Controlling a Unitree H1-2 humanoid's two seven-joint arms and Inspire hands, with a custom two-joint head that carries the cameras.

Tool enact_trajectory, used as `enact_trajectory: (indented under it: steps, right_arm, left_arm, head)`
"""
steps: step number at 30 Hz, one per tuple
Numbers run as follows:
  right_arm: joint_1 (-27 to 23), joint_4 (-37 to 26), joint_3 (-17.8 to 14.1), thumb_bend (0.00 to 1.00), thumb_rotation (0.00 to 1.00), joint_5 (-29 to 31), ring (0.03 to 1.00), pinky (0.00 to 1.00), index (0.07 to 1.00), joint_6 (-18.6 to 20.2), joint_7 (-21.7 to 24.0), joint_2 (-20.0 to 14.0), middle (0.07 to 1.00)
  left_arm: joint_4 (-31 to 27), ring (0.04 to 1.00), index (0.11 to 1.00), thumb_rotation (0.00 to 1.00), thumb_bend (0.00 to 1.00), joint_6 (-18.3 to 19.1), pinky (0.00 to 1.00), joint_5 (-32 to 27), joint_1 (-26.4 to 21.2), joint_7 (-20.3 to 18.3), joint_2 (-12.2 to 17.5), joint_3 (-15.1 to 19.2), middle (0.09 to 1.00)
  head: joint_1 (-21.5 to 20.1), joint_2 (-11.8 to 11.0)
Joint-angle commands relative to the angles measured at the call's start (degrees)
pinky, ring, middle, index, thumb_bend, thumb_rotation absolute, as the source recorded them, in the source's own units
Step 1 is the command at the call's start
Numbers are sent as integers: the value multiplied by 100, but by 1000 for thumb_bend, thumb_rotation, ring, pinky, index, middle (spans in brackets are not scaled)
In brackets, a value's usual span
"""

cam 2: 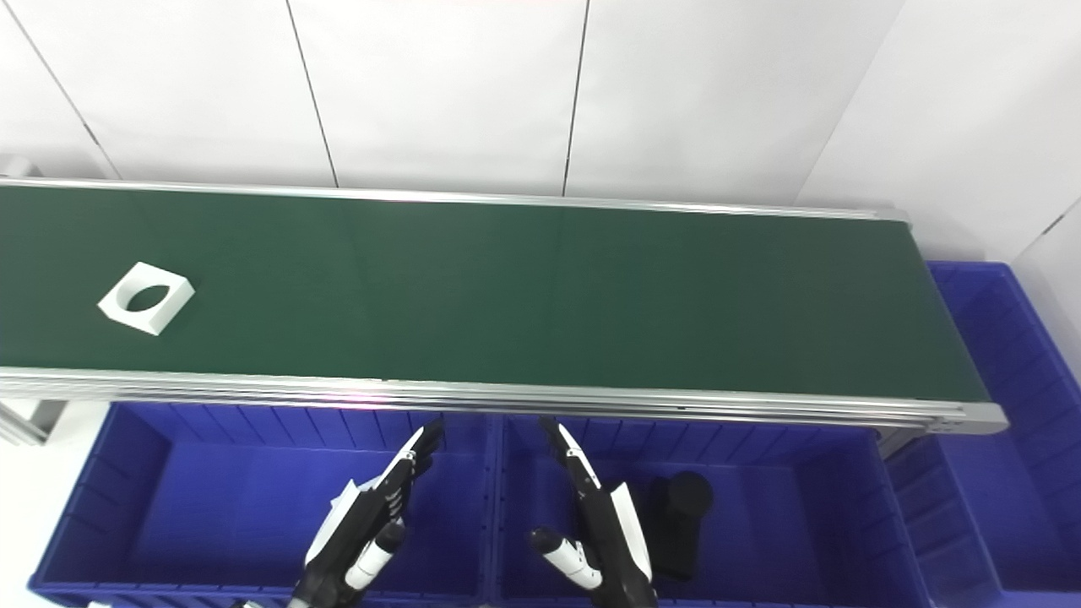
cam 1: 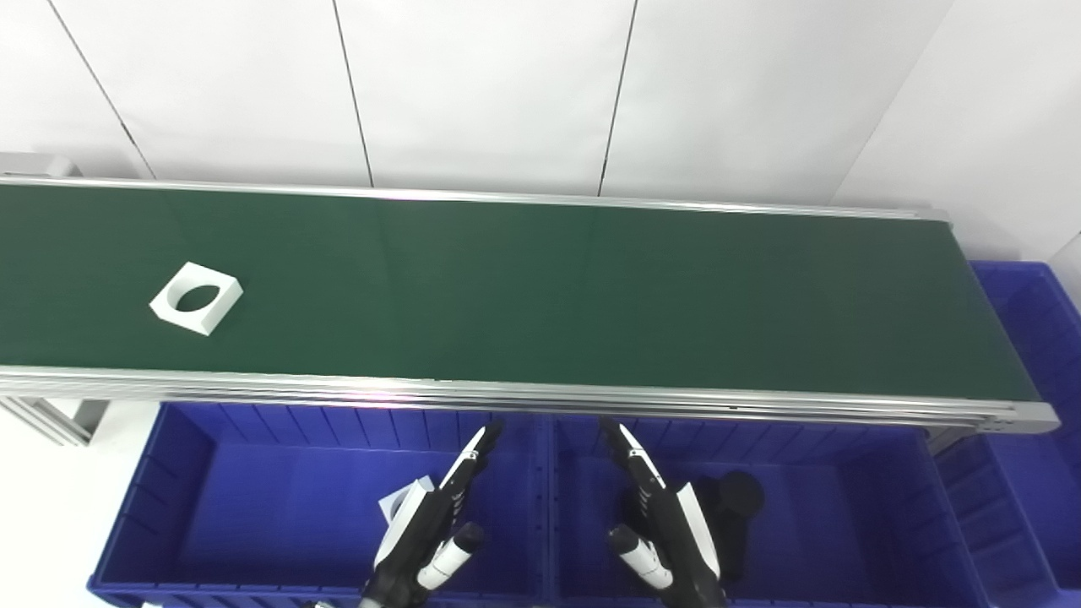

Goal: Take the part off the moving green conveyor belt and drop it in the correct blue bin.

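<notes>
A white square part [cam 1: 196, 297] with a round hole lies flat on the green conveyor belt [cam 1: 540, 295], far to the left. Below the belt, my left hand [cam 1: 431, 523] hovers open over the left blue bin [cam 1: 253, 507], fingers stretched toward the belt and holding nothing. My right hand [cam 1: 663, 523] is likewise open above the middle blue bin [cam 1: 844, 507]. Both hands stay well to the right of the part and short of the belt's near rail. A small white piece [cam 1: 404, 498] in the left bin is partly hidden behind my left hand.
A black part [cam 1: 733, 507] lies in the middle bin just right of my right hand. A third blue bin [cam 1: 1034, 355] stands past the belt's right end. The belt's aluminium rail [cam 1: 540, 397] runs between hands and belt. White wall panels stand behind.
</notes>
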Motion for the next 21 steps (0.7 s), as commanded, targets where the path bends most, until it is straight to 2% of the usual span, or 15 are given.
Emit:
enact_trajectory:
  steps: [1,21]
  right_arm:
    - [-46,-62,-23,886,942,-2,954,936,939,-275,24,39,954]
    - [-35,-52,-44,882,942,-6,945,921,932,-275,30,52,949]
  left_arm:
    - [-94,1000,973,1000,867,-200,1000,-20,-60,61,-26,-7,1000]
    - [-53,1000,971,1000,851,-200,1000,-46,-82,26,-22,-17,1000]
  head:
    - [-4,-3]
    - [17,-2]
